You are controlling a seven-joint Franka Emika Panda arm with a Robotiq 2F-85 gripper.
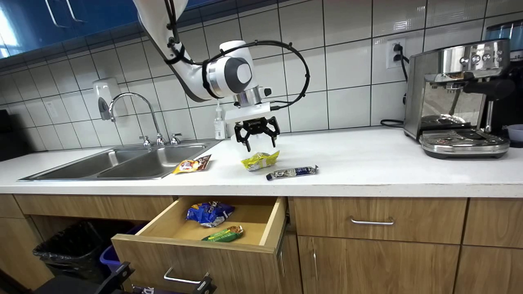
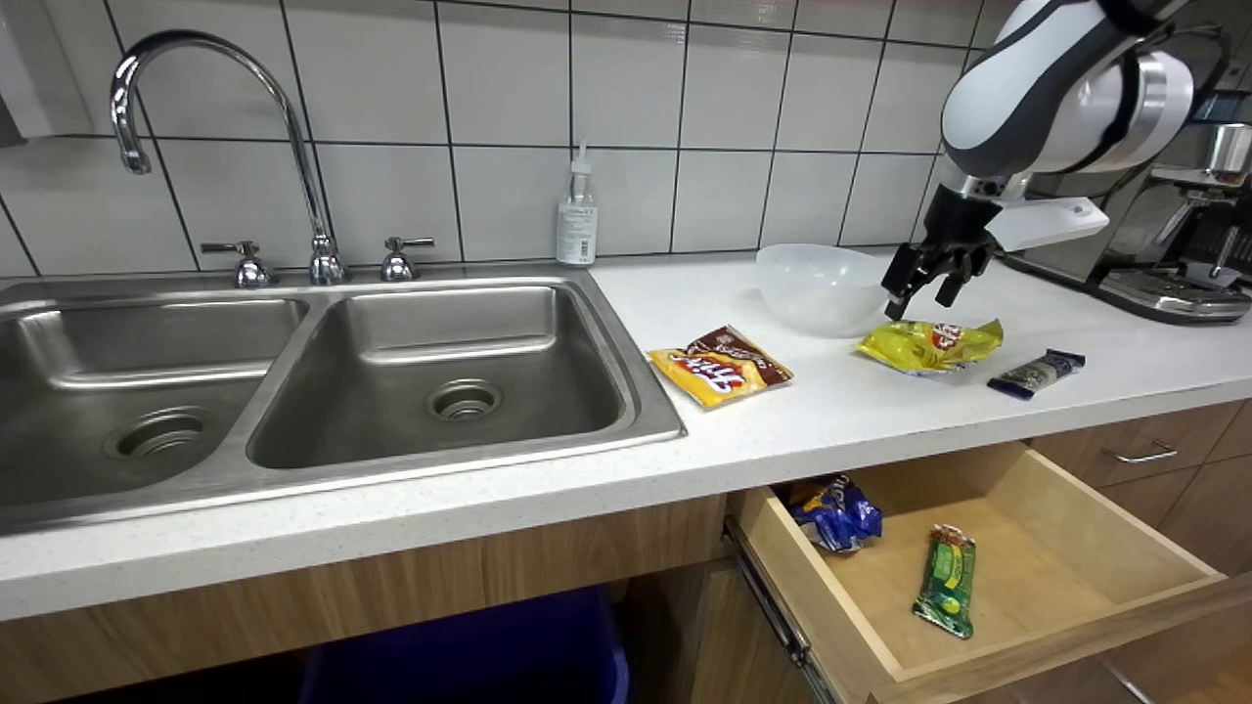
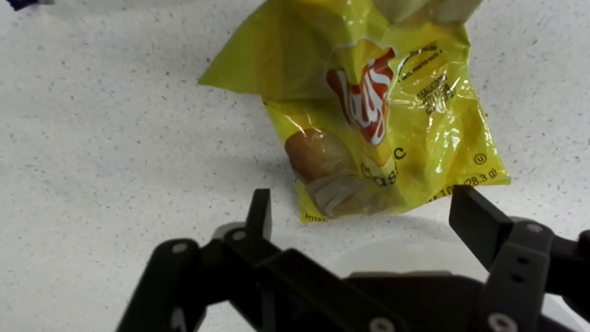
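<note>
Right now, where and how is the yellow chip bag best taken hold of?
Probably grip the yellow chip bag across its crumpled middle, from above: it lies on the counter with folds bulging up to pinch, and the open gripper points down.

- The arm (image 1: 190, 77) slants down from above — wrist (image 1: 248, 97) bent.
- Gripper (image 1: 261, 148) — pointing downward, fingers (image 3: 479, 221) parted wide, a clear gap between them.

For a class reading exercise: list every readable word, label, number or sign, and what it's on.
On the yellow bag:
"Clas…c", crease between
"(28.3 g)"
"PRINTED DATE"
"U", circled
"15AUG20", rest blurred
"POTAT", then cut off
Creased red logo, probably "Lay's"
Too small or blurred: orange-brown packet, blue packet, green wrapper, navy wrapper, bottle label.
</note>
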